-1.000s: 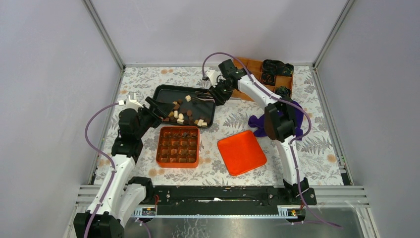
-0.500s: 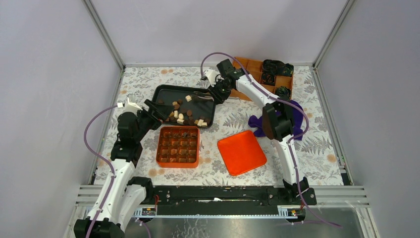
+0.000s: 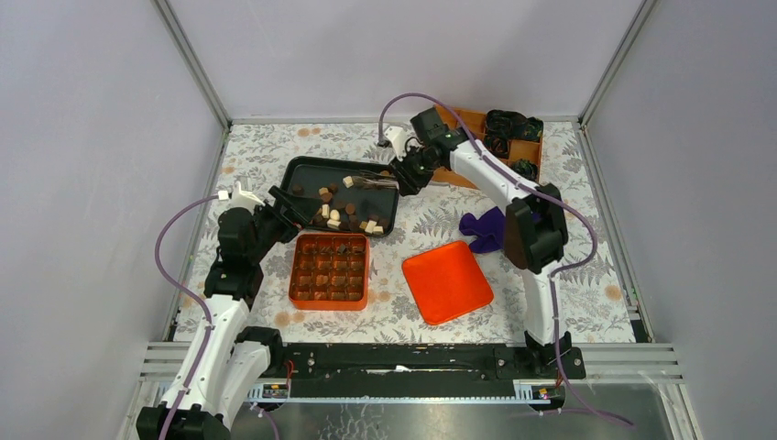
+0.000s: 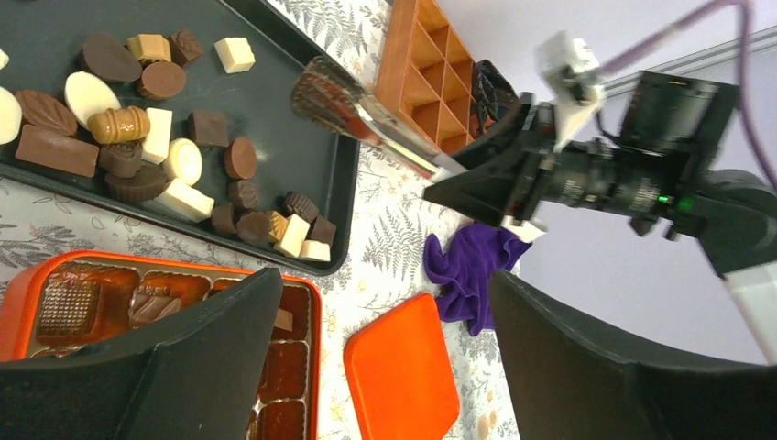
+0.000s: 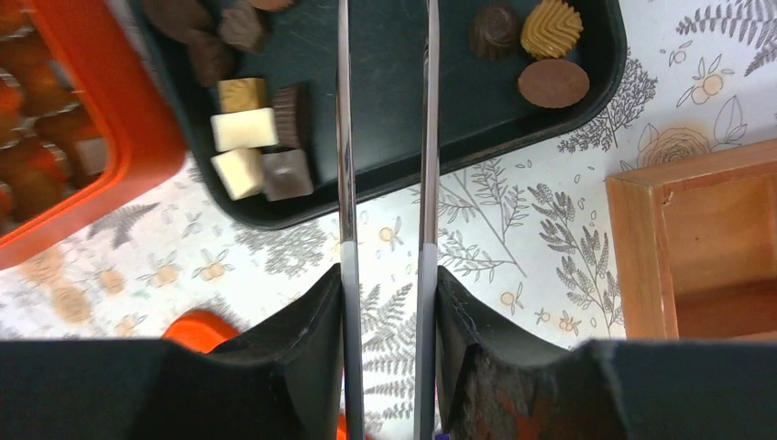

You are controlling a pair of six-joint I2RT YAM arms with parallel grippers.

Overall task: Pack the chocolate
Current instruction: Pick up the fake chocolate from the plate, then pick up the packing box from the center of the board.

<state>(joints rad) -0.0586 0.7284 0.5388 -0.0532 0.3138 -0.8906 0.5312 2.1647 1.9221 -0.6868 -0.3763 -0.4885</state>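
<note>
Loose chocolate (image 3: 334, 213) in dark, light brown and cream pieces lies in a black tray (image 3: 302, 170); a few more pieces sit in the orange box (image 3: 330, 270) just in front of it. My right gripper (image 3: 400, 174) is shut on metal tongs (image 3: 366, 181), whose two arms (image 5: 346, 137) reach over the tray (image 5: 458, 101); their tips are cut off in the right wrist view. My left gripper (image 3: 291, 203) hangs open and empty over the tray's near left corner. In the left wrist view, the chocolate (image 4: 165, 137), tongs (image 4: 366, 110) and box rim (image 4: 311, 302) show beyond my left gripper (image 4: 385, 278).
The orange lid (image 3: 446, 280) lies flat right of the box. A purple cloth (image 3: 483, 227) is crumpled beside my right arm. A wooden organiser (image 3: 495, 137) with black-and-green bundles stands at the back right. Walls enclose the floral table on three sides.
My right gripper has squeezed the tongs a little narrower, and its elbow swung right, uncovering more of the purple cloth. The left arm shifted slightly, still open.
</note>
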